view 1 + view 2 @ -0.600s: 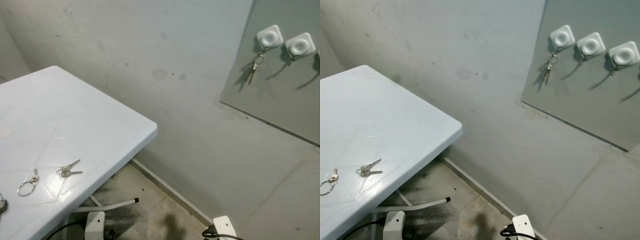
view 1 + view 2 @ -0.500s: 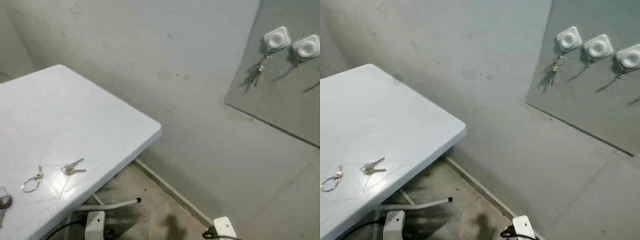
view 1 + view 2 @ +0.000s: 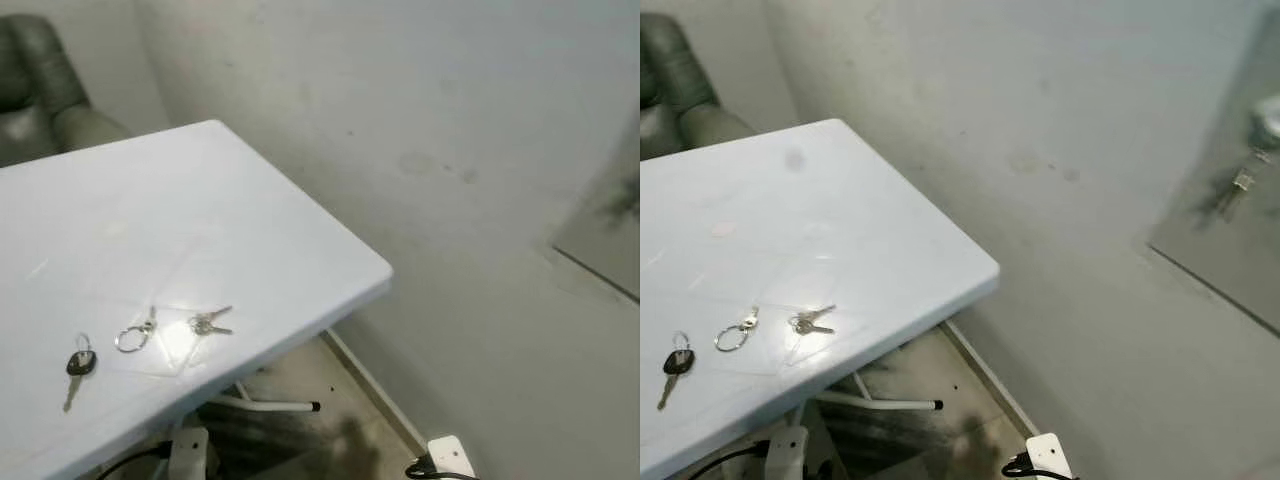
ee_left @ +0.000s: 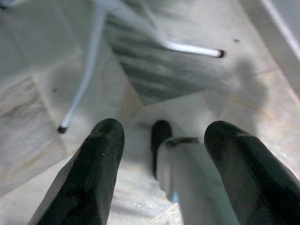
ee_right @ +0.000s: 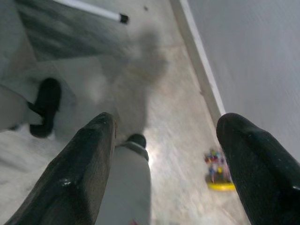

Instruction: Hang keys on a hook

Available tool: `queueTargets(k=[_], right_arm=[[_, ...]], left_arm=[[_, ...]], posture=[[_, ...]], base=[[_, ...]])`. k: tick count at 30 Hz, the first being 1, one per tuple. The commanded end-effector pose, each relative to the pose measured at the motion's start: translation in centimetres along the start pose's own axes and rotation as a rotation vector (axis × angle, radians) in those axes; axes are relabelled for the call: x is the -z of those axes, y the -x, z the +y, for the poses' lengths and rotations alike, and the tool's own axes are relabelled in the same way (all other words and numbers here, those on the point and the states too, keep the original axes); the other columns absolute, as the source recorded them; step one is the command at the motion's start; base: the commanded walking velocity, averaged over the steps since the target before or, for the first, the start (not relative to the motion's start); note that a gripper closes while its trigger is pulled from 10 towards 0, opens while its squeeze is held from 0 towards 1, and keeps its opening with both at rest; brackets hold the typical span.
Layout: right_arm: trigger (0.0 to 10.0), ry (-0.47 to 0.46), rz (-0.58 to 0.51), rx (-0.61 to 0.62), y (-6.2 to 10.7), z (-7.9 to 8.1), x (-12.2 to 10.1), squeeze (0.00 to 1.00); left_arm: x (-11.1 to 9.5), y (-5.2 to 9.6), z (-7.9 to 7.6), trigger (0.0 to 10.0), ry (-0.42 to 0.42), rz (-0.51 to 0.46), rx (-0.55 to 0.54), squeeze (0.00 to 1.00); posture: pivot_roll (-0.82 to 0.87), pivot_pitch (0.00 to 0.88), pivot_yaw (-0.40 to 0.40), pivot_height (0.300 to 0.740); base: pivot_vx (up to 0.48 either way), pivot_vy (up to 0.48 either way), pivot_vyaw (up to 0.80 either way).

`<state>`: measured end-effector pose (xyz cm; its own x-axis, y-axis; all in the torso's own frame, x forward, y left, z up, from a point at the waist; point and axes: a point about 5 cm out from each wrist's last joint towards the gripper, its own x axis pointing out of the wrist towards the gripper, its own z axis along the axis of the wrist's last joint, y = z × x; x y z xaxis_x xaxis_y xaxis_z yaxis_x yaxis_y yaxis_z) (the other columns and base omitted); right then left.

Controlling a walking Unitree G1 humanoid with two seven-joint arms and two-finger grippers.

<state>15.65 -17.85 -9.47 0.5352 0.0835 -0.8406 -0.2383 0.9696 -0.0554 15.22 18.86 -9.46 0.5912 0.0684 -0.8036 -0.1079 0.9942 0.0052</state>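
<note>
Lying on the white bench (image 3: 250, 220) are three lots of keys, none of them picked up yet. A small pair of silver keys (image 3: 208, 323) sits near the front edge, with a key ring (image 3: 132, 338) holding a small key just beside it at its 9 o'clock, and a black-headed key (image 3: 79, 364) further along the same line, apart from the ring. All three rest flat on the bench top, touching nothing else that I can make out.

Over at 3 o'clock in the right eye view, a grey wall panel (image 3: 1240, 250) carries one white hook (image 3: 1270, 115) at the very edge of sight, and a bunch of keys (image 3: 1242, 181) already hangs under it. So one set looks to be done, and the three on the bench are still to go, as far as I can judge.

Both arms hang low and are moving. The left hand (image 4: 161, 145) points down at the tiled floor (image 4: 28, 122) with its fingers apart and nothing between them; the right hand (image 5: 164, 136) does the same, fingers spread wide and empty, above floor and skirting.

Beyond the bench, at 11 o'clock, a dark green armchair (image 3: 40, 90) stands against the wall. My guess is that the next step is reaching for one of the bench keys.
</note>
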Motion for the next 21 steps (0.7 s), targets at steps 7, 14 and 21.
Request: queueTargets(k=[7,14,21], right_arm=[[10.0,-0.007,0.012,0.004,0.11,-0.26,0.35,0.00],[10.0,-0.008,0.014,0.006,0.13,-0.31,0.44,0.00],[10.0,-0.010,0.012,0.004,0.12,-0.27,0.40,0.00]], left_arm=[[0.24,0.05,-0.09,10.0,0.012,0.006,-0.007,0.00],[0.31,0.08,0.04,10.0,0.014,0.009,-0.011,0.00],[0.31,0.08,0.13,10.0,0.019,0.009,-0.013,0.00]], posture=[[-0.10,0.000,-0.010,0.740],[-0.10,0.000,-0.010,0.740],[-0.10,0.000,-0.010,0.740]], base=[[0.000,0.000,0.80],[0.000,0.000,0.80],[0.000,0.000,0.80]])
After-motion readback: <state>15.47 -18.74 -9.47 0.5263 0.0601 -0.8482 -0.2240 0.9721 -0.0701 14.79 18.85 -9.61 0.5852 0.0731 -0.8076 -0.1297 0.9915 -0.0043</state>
